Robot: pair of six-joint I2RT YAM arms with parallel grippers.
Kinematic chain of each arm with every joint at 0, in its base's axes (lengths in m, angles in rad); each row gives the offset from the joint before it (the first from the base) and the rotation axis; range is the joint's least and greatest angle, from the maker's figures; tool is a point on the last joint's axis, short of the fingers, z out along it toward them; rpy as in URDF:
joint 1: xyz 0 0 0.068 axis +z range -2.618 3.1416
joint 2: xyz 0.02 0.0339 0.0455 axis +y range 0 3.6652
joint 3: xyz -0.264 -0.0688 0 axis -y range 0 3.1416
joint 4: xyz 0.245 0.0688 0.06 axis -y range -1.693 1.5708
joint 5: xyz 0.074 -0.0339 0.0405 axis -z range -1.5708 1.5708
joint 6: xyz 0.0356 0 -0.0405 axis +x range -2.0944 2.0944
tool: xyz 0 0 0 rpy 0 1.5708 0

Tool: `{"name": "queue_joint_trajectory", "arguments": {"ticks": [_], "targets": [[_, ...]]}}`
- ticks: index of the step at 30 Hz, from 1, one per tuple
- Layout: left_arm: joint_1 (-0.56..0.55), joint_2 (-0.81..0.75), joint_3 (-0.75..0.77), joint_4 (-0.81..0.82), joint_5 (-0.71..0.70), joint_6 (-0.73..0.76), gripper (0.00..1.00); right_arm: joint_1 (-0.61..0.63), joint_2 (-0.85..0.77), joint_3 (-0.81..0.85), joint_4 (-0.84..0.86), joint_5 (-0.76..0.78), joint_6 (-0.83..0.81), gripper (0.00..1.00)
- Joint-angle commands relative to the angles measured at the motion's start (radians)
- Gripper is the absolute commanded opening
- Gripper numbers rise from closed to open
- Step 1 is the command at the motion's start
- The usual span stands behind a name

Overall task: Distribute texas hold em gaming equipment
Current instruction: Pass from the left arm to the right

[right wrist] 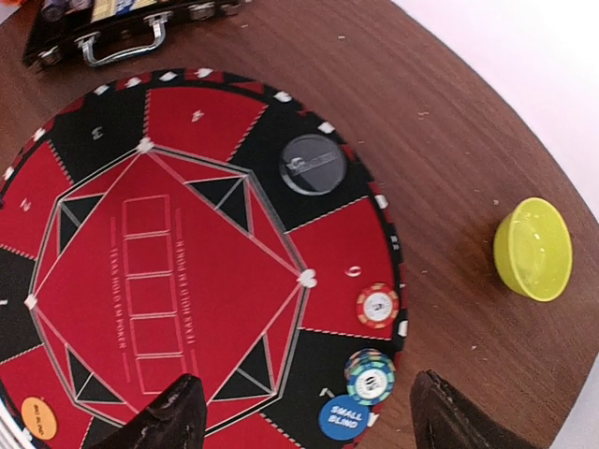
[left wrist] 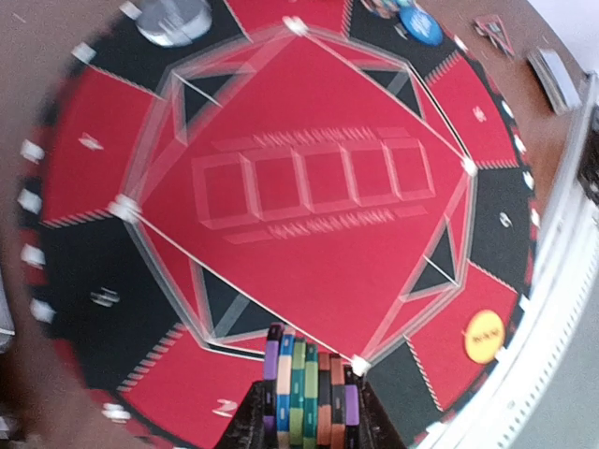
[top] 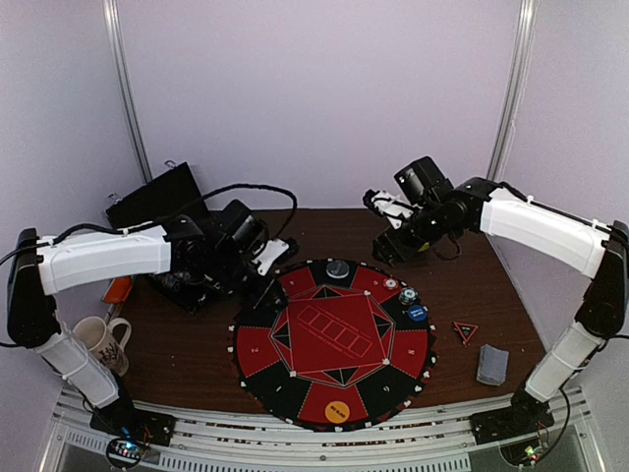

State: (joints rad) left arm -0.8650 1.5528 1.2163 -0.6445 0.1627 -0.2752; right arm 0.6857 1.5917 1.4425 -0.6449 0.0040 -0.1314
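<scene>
My left gripper (top: 267, 277) hovers at the mat's far-left rim, shut on a stack of striped-edge poker chips (left wrist: 307, 398) held on edge above the round red-and-black mat (left wrist: 309, 243). My right gripper (right wrist: 304, 400) is open wide and empty, above the mat's far-right side. Below it lie a single red-edged chip (right wrist: 377, 305), a small chip stack (right wrist: 371, 375) and a blue "small blind" disc (right wrist: 343, 418). An orange disc (top: 337, 410) sits on the mat's near edge. A grey-blue card deck (top: 491, 364) lies on the table at the near right.
A dark round disc (top: 338, 267) sits on the mat's far edge. A lime-green bowl (right wrist: 533, 249) stands off the mat to the right. A black case (top: 157, 197) is at the back left, a mug (top: 98, 339) at the near left, and a small red triangle (top: 465, 331) by the deck.
</scene>
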Motion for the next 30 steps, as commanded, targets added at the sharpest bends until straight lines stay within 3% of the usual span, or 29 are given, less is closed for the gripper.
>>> {"name": "queue_joint_trajectory", "arguments": {"ticks": [1,4,12,16,22,27,30], "targets": [[-0.028,-0.038,-0.149,0.133,0.242,-0.117,0.00,0.103,-0.085,-0.115,-0.001,-0.013,0.020,0.77],[-0.056,-0.071,-0.267,0.261,0.322,-0.205,0.00,0.180,-0.129,-0.215,0.052,-0.077,0.028,0.77],[-0.195,-0.137,-0.490,0.472,0.271,-0.420,0.00,0.388,-0.183,-0.418,0.174,-0.074,0.089,0.78],[-0.256,-0.086,-0.516,0.527,0.318,-0.438,0.00,0.490,-0.221,-0.533,0.311,-0.067,0.092,0.78],[-0.258,-0.021,-0.549,0.699,0.396,-0.472,0.00,0.607,-0.205,-0.612,0.548,-0.035,0.064,0.78],[-0.257,0.034,-0.540,0.739,0.414,-0.476,0.00,0.636,-0.161,-0.671,0.780,-0.161,0.007,0.80],[-0.256,0.052,-0.558,0.779,0.433,-0.497,0.00,0.637,-0.124,-0.679,0.839,-0.137,-0.023,0.80]]}}
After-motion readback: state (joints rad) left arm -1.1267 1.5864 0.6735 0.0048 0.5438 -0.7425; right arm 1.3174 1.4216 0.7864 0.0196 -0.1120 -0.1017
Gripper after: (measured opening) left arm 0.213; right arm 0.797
